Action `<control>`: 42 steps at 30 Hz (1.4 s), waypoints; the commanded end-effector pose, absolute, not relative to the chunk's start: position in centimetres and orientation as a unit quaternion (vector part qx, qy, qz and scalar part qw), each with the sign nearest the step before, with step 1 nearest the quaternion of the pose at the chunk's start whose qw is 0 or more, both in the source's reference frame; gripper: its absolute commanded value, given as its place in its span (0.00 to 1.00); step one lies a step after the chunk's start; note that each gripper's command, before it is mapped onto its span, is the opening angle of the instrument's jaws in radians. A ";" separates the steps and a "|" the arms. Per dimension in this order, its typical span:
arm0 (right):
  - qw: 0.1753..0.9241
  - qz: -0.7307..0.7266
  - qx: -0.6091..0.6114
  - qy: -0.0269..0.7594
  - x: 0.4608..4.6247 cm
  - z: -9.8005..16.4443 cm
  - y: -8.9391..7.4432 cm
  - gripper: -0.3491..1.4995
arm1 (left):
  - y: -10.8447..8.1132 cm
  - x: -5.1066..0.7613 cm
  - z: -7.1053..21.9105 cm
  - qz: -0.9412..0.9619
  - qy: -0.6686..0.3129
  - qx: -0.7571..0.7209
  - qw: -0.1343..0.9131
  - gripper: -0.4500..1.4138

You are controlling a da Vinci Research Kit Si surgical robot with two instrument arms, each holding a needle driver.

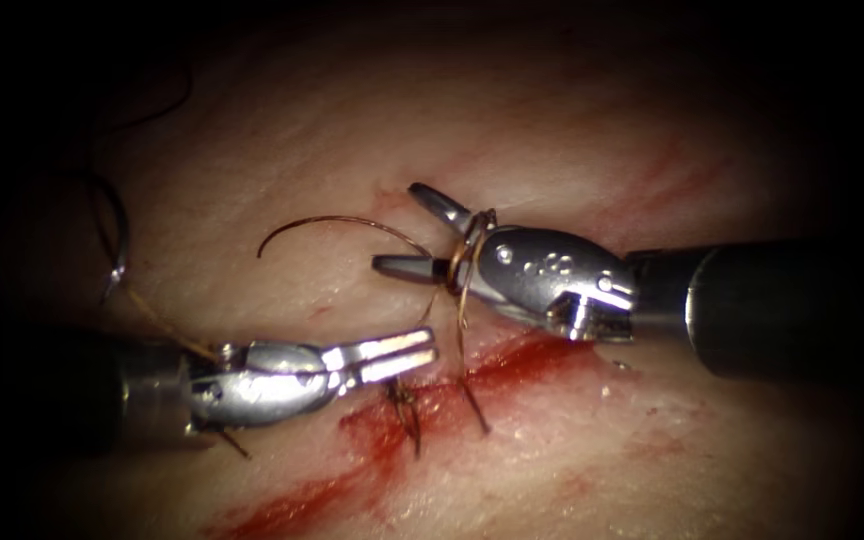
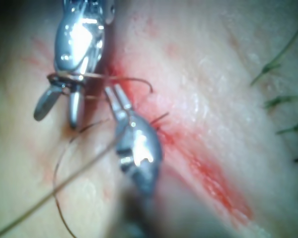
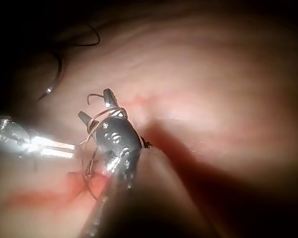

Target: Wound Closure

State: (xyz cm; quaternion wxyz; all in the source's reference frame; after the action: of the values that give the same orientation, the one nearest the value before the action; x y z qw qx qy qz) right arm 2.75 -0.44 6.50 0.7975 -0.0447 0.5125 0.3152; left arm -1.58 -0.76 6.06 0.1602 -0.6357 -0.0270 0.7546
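Note:
The cut runs as a red line across the tissue. My right tool hovers above the cut's upper end with its jaws open and nothing between them. The thread is wound around the base of those jaws and drops into the tissue at the cut. My left tool comes in from the left, its jaws open and holding nothing. The curved needle lies free on the tissue far left of the cut, in neither tool. The wrap also shows around the right tool.
Dark thread tails of an earlier stitch stand up from the cut just below my left tool. Red fluid smears the cut toward the lower left. A loose arc of thread curves over the tissue left of the right tool.

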 end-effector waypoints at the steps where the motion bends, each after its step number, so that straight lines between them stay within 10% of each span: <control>1: 0.800 0.315 -0.044 0.509 2.79 6.6 -0.4 0.67 | -0.8 -1.62 6.1 0.755 -0.029 -0.636 0.159 0.00; 42: 0.930 0.213 0.072 0.291 3.61 7.6 -0.4 0.54 | -0.9 -1.36 6.1 0.757 -0.038 -0.632 0.160 0.00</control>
State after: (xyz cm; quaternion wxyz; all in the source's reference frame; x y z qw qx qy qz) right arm 3.55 -0.38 7.58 0.9309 0.0700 0.2883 0.2131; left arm -1.31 -0.83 6.08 0.1590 -0.6323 -0.0364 0.7574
